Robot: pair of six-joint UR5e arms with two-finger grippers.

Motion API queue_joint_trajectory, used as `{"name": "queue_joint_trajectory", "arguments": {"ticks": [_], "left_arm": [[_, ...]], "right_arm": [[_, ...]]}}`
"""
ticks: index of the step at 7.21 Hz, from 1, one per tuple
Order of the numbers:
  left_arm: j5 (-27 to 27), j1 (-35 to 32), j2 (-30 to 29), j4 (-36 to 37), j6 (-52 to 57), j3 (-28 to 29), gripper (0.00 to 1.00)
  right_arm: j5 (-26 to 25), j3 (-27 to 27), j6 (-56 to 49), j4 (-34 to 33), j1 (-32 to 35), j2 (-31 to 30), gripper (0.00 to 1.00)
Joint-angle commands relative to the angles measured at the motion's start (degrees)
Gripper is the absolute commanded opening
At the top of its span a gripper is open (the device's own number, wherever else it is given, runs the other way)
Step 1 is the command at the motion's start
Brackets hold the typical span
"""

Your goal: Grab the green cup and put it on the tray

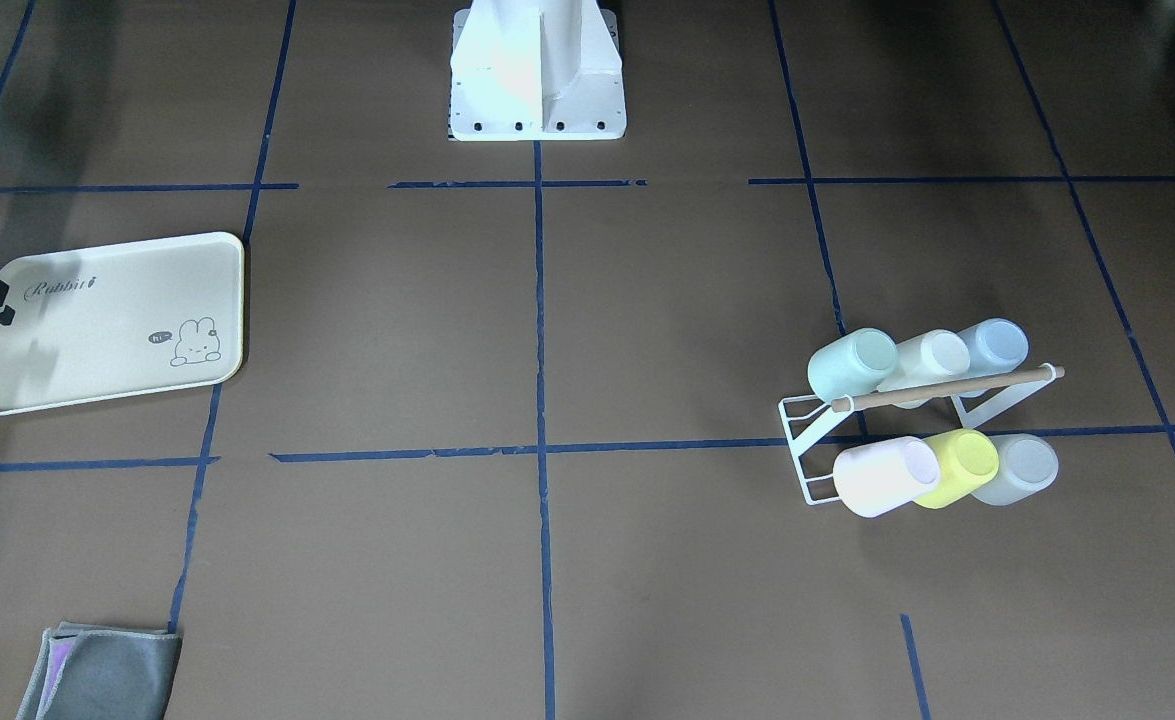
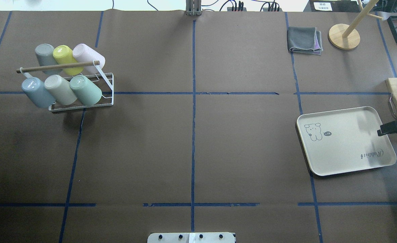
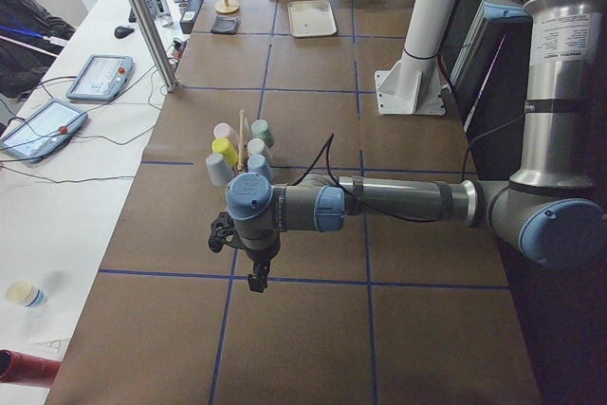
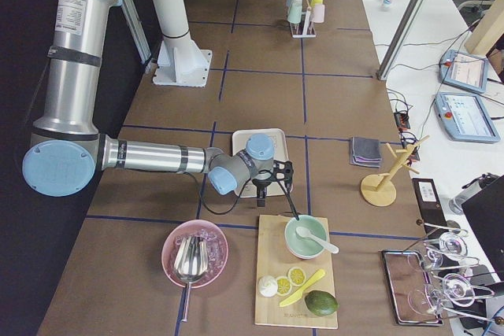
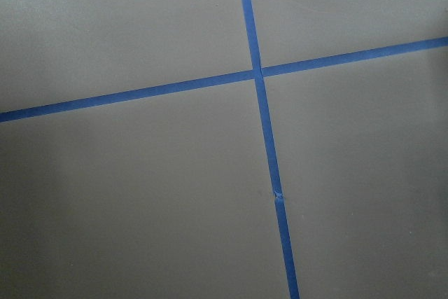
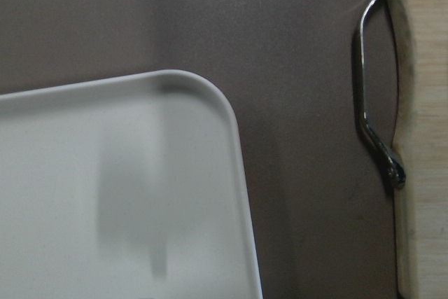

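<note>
Green cup (image 2: 85,90) rests on the rack (image 2: 112,91), slanted ten-to-four overhead, far out at nine o'clock from the tray (image 2: 345,168). Left gripper (image 3: 254,277) looks nearer, cup at its twelve in the left-side view. Right gripper (image 2: 382,131) hovers over the tray's edge. Both claws are spread wide.

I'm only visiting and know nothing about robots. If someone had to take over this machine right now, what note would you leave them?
Left end effector: hangs over bare table, short of the rack. It is open.
Right end effector: hangs over the tray's outer edge with nothing seen in it. It is open.
Green cup: tilted on the rack, at the table-centre end of the row nearer the robot.
Done: nothing; the tray holds no cup.
Left: grasp the green cup, carry it across and set it on the tray.
</note>
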Motion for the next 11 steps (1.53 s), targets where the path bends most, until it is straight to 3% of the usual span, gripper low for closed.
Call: {"name": "queue_joint_trajectory", "arguments": {"ticks": [1, 3, 7, 9, 11], "left_arm": [[-0.07, 0.03, -0.02, -0.09, 0.08, -0.04, 1.00], [0.02, 0.03, 0.07, -1.66, -0.27, 0.05, 1.00], [0.02, 0.03, -0.19, -1.93, -0.36, 0.05, 1.00], [0.02, 0.03, -0.46, -1.93, -0.45, 0.05, 1.00], [0.02, 0.03, -0.63, -1.93, -0.54, 0.13, 1.00]], "right_arm": [[0.06, -1.40, 0.62, 0.58, -1.13, 0.28, 0.95], [0.32, -1.49, 0.62, 0.58, -1.13, 0.72, 0.83], [0.32, -2.54, 0.62, 0.58, -1.04, 0.63, 0.75], [0.41, -2.46, 0.62, 0.58, -1.04, 0.63, 0.30], [0.67, -2.11, 0.09, 0.67, -0.95, 0.63, 0.01]]}}
